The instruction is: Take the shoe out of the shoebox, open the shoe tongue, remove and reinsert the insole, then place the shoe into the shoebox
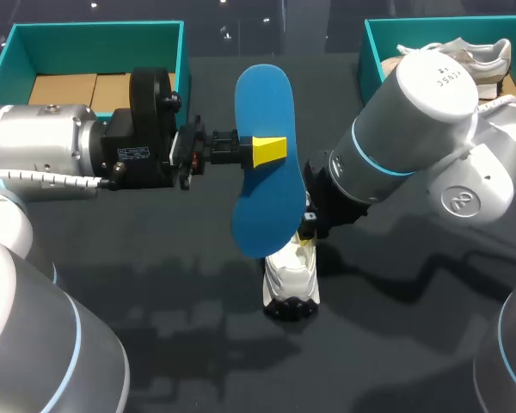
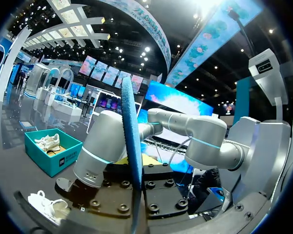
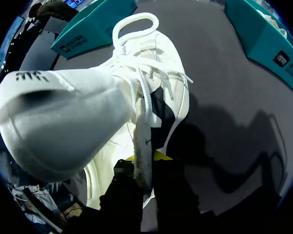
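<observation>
The left gripper [image 1: 269, 151] is clamped on a flat blue foam insole [image 1: 265, 215] and holds it in the air over the dark table [image 1: 155, 284], gripping it on one long edge about halfway along. In the head view the insole's long axis runs from the far side of the table towards the near side. Its near end overlaps the top of the white lace-up shoe [image 1: 291, 280], which lies below it.

The right gripper [image 3: 144, 163] is closed on the shoe, pinching a strip of the white upper beside the laces, so the shoe is propped on the table with its tongue folded out and its dark mouth exposed. The shoe is outside both boxes. A teal shoebox [image 1: 95, 34] on the left arm's side holds only cardboard.

The insole lies roughly in line with the shoe but flat above it. Reinsertion therefore probably depends on the left arm tipping the near end down into the mouth while the right arm steadies the shoe.
</observation>
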`<state>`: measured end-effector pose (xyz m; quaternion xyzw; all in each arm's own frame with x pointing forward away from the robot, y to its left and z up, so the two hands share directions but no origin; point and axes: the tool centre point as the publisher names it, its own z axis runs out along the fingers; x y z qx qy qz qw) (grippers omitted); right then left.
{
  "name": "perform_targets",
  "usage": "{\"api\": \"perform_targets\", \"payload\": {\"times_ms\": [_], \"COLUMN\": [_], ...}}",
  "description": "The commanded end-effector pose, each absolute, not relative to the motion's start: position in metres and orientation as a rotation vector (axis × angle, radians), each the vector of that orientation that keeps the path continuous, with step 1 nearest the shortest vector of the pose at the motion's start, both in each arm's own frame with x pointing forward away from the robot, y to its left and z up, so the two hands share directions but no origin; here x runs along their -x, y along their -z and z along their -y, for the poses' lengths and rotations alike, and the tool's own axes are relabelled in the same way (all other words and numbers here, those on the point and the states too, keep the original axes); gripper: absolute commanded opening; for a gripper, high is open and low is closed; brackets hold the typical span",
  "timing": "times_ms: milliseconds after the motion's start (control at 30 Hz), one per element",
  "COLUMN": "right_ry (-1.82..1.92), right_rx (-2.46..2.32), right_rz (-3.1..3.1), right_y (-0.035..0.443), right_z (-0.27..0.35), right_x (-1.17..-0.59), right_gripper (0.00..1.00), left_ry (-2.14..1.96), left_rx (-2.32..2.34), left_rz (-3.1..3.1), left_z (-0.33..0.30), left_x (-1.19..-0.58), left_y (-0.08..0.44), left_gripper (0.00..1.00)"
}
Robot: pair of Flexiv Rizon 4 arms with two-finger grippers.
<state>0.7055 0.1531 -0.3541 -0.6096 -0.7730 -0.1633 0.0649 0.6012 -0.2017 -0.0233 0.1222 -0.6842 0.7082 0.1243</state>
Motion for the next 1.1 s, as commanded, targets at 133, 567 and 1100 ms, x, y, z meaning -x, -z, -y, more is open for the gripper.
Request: {"api": "perform_targets", "payload": {"times_ms": [133,567,1100], "right_ry": [0.468,0.436,0.540], "right_rx": [1.848,1.894,1.909], "right_rz": [2.325,2.286,2.168], "right_y": [0.365,0.376,0.347], "right_z": [-0.160,-0.160,-0.149], "right_x": [-0.712,-0.712,-0.709], "right_gripper": [0.00,0.00,1.00], "left_ry": [-2.068,-2.068,-2.068], "left_rx": [-0.358,-0.358,-0.358], "left_rz": [1.992,1.992,1.992], "left_z": [0.202,0.202,0.202], "left_x": [-0.600,-0.600,-0.600], "left_y": [0.024,0.024,0.024], "left_gripper": [0.00,0.00,0.00]}}
